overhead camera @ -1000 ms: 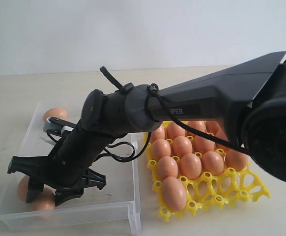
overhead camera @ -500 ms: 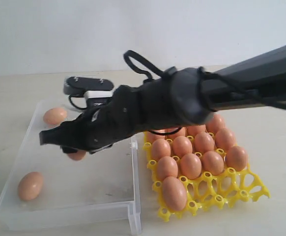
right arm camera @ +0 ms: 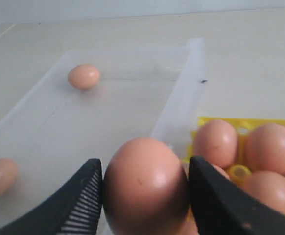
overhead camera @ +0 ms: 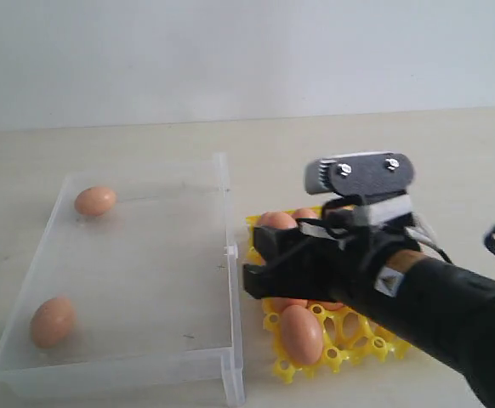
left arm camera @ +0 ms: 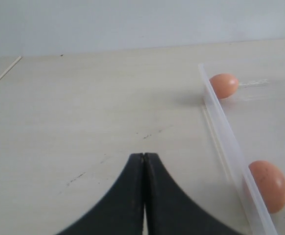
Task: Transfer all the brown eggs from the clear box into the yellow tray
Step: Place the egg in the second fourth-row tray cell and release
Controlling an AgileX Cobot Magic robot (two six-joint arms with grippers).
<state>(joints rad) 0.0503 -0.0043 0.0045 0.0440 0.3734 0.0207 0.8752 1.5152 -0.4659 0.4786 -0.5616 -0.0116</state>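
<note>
My right gripper (right arm camera: 145, 193) is shut on one brown egg (right arm camera: 145, 188), its fingers pressed against both sides. In the exterior view this gripper (overhead camera: 258, 262) hovers over the left part of the yellow tray (overhead camera: 283, 369), and the arm hides most of the tray. A few eggs show in the tray (overhead camera: 301, 333). The clear box (overhead camera: 229, 255) lies left of the tray, with one egg at its far corner (overhead camera: 94, 201) and one near its front left (overhead camera: 53, 321). My left gripper (left arm camera: 144, 155) is shut and empty over bare table outside the box wall (left arm camera: 230, 147).
The pale wooden table (overhead camera: 401, 144) runs around box and tray, with a white wall behind. The box's low wall (right arm camera: 179, 105) stands between the held egg and the box floor. Tray eggs (right arm camera: 216, 142) sit close beside the held egg.
The right arm rose from the box's front left with an egg and swung right to above the tray. Two eggs stay in the box.
</note>
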